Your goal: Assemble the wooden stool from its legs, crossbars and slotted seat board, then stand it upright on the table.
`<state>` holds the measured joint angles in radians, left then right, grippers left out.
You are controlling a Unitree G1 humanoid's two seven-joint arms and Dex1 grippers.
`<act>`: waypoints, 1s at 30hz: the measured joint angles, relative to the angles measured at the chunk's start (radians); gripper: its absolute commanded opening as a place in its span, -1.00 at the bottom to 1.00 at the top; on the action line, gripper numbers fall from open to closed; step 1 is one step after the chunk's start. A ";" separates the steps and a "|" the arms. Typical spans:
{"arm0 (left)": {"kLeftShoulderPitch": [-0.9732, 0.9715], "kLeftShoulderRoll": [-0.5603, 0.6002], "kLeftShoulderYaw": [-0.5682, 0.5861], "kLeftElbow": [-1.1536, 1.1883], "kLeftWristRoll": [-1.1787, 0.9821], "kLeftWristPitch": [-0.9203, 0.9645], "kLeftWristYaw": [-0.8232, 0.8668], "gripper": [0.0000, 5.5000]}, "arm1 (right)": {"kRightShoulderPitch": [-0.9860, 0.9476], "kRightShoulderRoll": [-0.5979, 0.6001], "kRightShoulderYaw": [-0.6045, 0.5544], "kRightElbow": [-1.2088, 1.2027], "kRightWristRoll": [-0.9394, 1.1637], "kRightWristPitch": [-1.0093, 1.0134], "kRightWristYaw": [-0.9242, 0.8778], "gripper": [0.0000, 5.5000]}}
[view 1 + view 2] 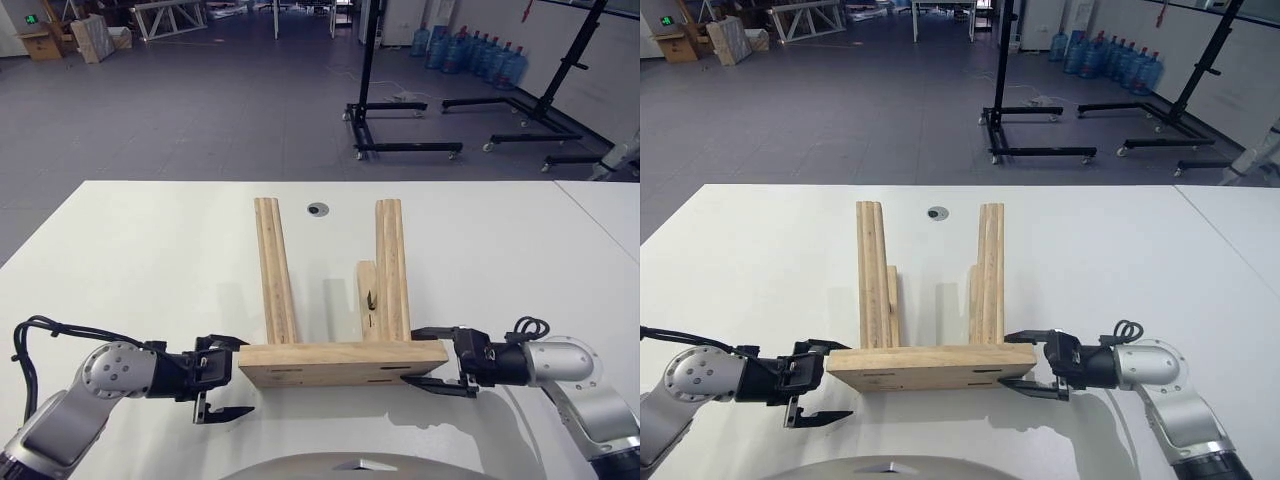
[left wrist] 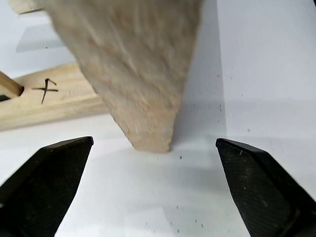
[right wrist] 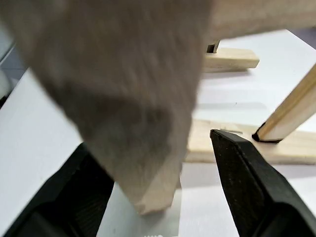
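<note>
The wooden stool lies on its side on the white table (image 1: 130, 260). Its slotted seat board (image 1: 340, 362) stands on edge nearest me, and two leg pairs (image 1: 275, 270) (image 1: 392, 265) run away from it. The lower leg of the right pair shows beside the upper one. My left gripper (image 1: 222, 380) is open at the board's left end, and the board's corner (image 2: 148, 133) sits just ahead of its fingertips. My right gripper (image 1: 430, 357) is open and straddles the board's right end (image 3: 123, 74), one finger above and one below. A gap shows beside one finger (image 3: 247, 182).
A round cable hole (image 1: 318, 209) sits in the table beyond the legs. A second table (image 1: 610, 215) adjoins on the right. Black wheeled racks (image 1: 400, 110) and water bottles (image 1: 480, 50) stand on the floor behind. Bare table lies to both sides of the stool.
</note>
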<state>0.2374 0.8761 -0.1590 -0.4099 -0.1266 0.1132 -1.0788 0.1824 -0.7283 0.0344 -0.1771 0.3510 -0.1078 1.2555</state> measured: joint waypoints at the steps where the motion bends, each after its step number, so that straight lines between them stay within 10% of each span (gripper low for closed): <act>1: -0.015 -0.014 -0.006 0.012 -0.005 0.001 0.001 0.67 | -0.014 0.004 0.014 -0.009 0.001 0.014 -0.005 -0.02; 10: -0.100 -0.087 -0.079 0.118 0.016 -0.039 0.007 0.16 | -0.061 -0.016 0.035 0.022 0.027 0.001 0.053 -0.52; 20: -0.161 -0.143 -0.084 0.187 -0.018 -0.111 -0.002 -0.40 | -0.112 -0.068 0.044 0.006 0.041 0.104 0.073 -0.52; 30: -0.200 -0.191 -0.071 0.274 -0.094 -0.133 -0.101 -0.48 | -0.188 -0.107 0.045 -0.063 0.054 0.250 0.099 -0.52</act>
<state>0.0378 0.6852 -0.2299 -0.1355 -0.2203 -0.0202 -1.1796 -0.0057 -0.8348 0.0793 -0.2405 0.4049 0.1425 1.3547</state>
